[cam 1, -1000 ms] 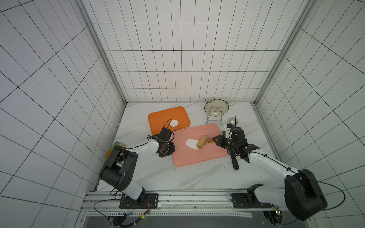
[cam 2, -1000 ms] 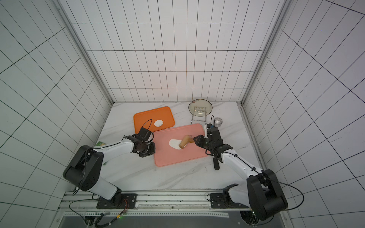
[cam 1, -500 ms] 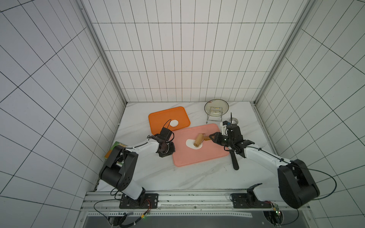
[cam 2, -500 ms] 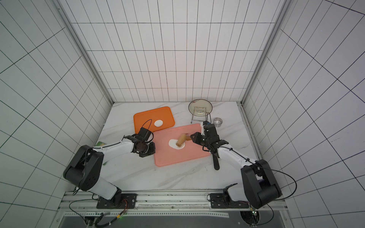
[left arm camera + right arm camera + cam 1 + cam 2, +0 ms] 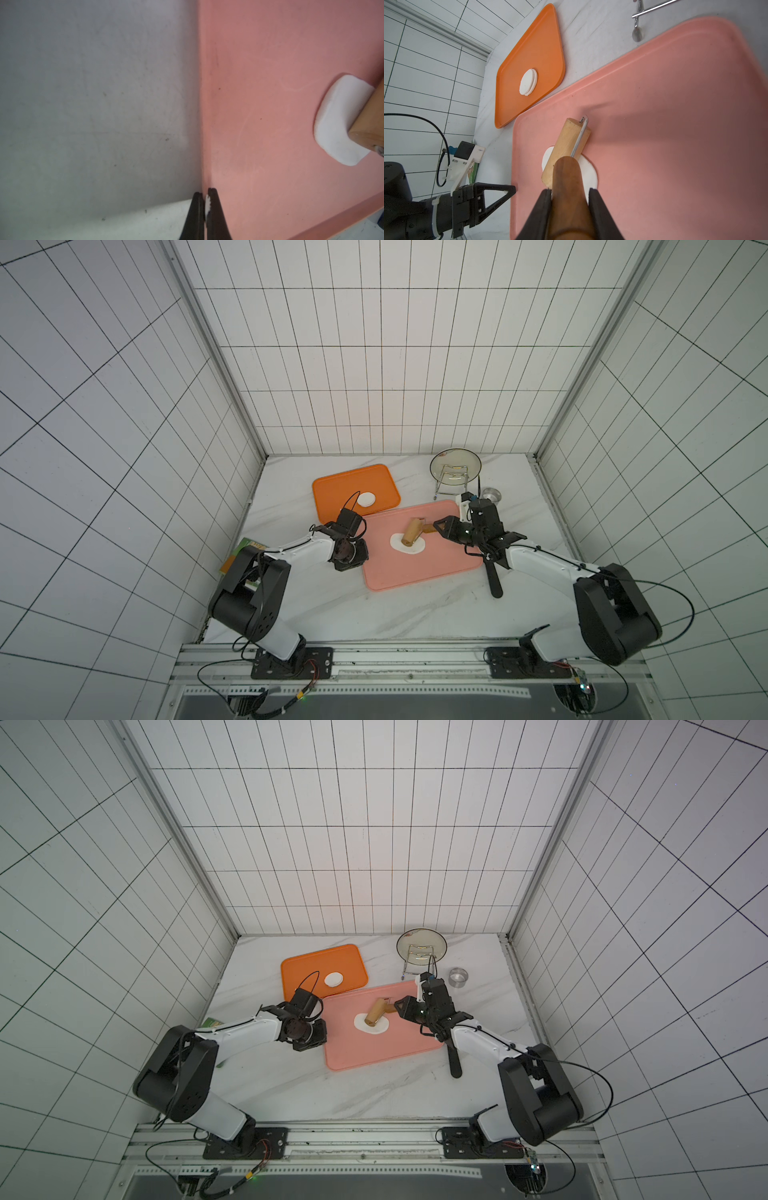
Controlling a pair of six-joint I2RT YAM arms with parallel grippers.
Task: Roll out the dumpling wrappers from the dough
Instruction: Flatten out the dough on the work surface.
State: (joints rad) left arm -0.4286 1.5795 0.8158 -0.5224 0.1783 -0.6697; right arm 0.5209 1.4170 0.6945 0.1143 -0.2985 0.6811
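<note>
Fingers (image 5: 195,209) of the left gripper (image 5: 205,193) are pressing tight together, tips down at the left edge of the pink board (image 5: 436,568), with a white crumb lodged between them. Whether they are also pinching the board's rim I cannot tell. Behind them, on the orange tray (image 5: 332,493), two dumpling wrappers (image 5: 367,499) are lying stacked, well apart from the work. Further right, near the middle of the board, the dough (image 5: 417,549) is lying as a flattish oval with the roller (image 5: 411,533) sitting on it. In both top views the pale drum is running slantwise from near-left to far-right, its near end on the dough and its far end over bare board. Right again, the right gripper (image 5: 570,199) is grasping the roller's dark handle between its fingers (image 5: 542,209), so the dough is lying just left of that gripper, along the handle's line. The right arm is nearer and is carrying the tool, so the next stroke, I judge, is going across the drum's axis, over the uncovered part of the oval. The steel ring (image 5: 490,494) is sitting on the tabletop (image 5: 316,605) beyond.
</note>
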